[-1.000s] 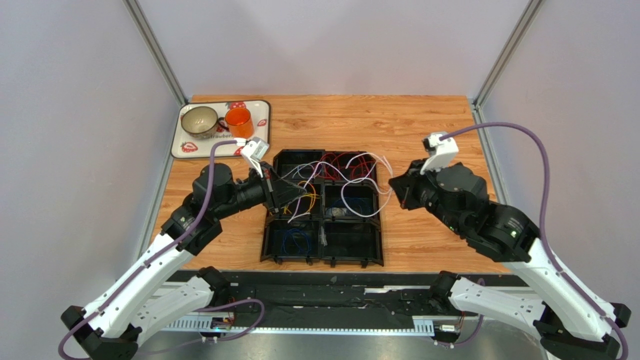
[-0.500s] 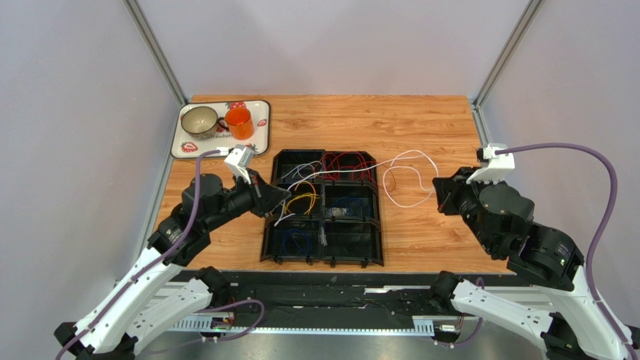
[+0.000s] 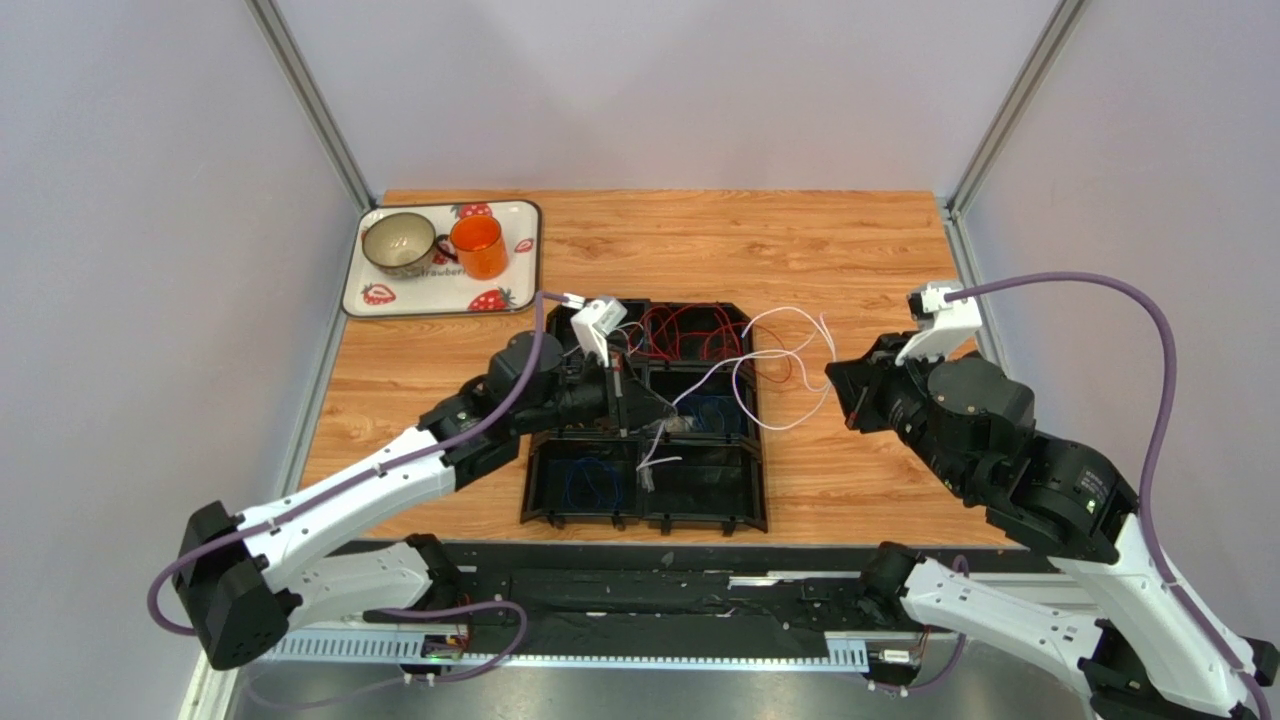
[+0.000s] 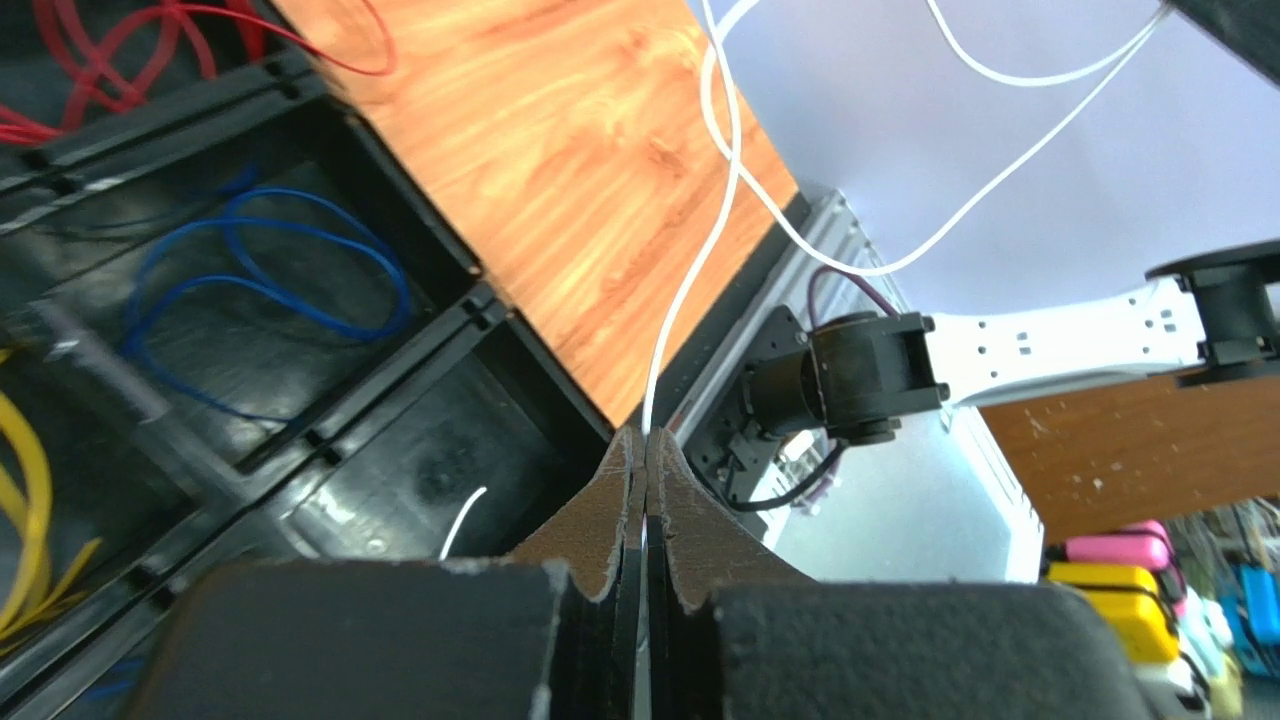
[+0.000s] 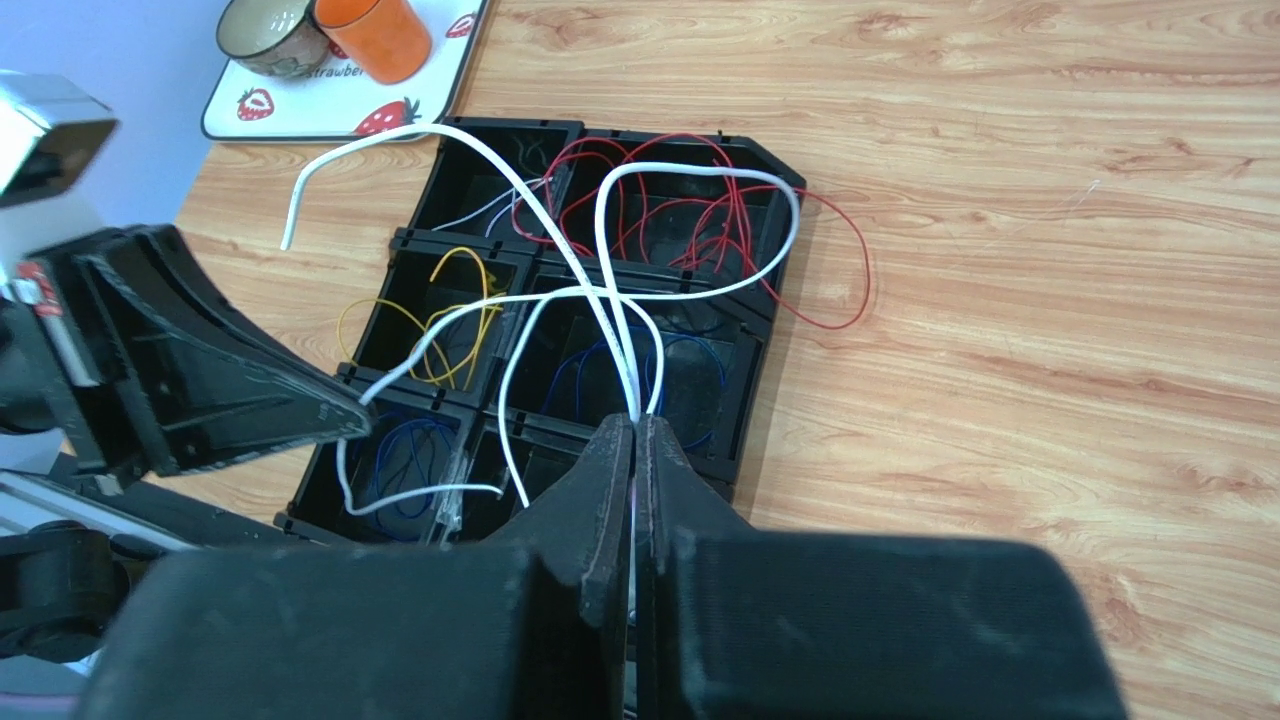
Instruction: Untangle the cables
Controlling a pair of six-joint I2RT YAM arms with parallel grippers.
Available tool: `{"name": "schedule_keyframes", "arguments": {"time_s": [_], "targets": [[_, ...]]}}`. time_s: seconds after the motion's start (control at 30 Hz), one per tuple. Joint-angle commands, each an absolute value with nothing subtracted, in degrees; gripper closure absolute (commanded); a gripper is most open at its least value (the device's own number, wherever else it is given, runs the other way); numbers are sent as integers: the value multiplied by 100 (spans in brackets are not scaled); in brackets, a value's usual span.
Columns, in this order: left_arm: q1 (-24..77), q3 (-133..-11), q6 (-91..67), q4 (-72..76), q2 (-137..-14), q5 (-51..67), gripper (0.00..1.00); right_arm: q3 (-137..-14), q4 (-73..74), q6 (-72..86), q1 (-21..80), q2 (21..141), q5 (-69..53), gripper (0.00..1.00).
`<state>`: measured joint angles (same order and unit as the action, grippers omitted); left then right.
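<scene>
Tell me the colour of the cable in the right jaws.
White cable, clearest in the right wrist view.

Left arm (image 3: 376, 477) stretched forward, left end effector (image 4: 643, 450) clamped closed, right arm (image 3: 1052, 488) bent, right end effector (image 5: 633, 431) clamped closed

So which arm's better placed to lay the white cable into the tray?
Likely left. The left gripper, shut on the white cable, hangs over the tray's compartments; the right gripper, also pinching it, sits beyond the tray's right edge.

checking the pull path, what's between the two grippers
In the top view, only loops of the white cable span from the left gripper to the right gripper, above the black tray's right edge and bare wooden table.
</scene>
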<state>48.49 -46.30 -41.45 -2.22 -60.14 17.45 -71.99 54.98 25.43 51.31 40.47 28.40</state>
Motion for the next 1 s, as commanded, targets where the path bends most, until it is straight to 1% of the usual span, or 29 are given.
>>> {"name": "schedule_keyframes", "arguments": {"time_s": [0.0,0.3,0.37,0.47,0.5,0.57,0.6,0.7,0.8,0.97], "targets": [[5159,-4439,-4333,843,-6388,1670,100,-7146,5203,2610,5159,3990,2742,100],[5634,-4316,-4078,1055,-7171,1319,100,-7110,5194,2619,5150,3964,2681,100],[5695,-4289,-4052,1072,-7251,1301,98,-7101,5194,2628,5159,3946,2663,100],[5792,-4280,-3973,1011,-7313,1134,88,-7093,5186,2619,5159,3920,2602,100],[5801,-4298,-3938,967,-7330,1047,79,-7093,5177,2637,5159,3920,2575,100],[5845,-4342,-3850,827,-7339,985,70,-7066,5116,2593,5150,3894,2435,100],[5862,-4359,-3806,783,-7339,950,60,-7049,5080,2575,5150,3876,2382,100],[5889,-4438,-3718,624,-7304,897,49,-6987,4966,2523,5150,3815,2171,100],[5889,-4517,-3656,484,-7190,835,46,-6952,4922,2496,5150,3797,1996,100],[5897,-4676,-3455,-130,-6681,476,46,-6847,4869,2496,5150,3771,1723,100]]}}
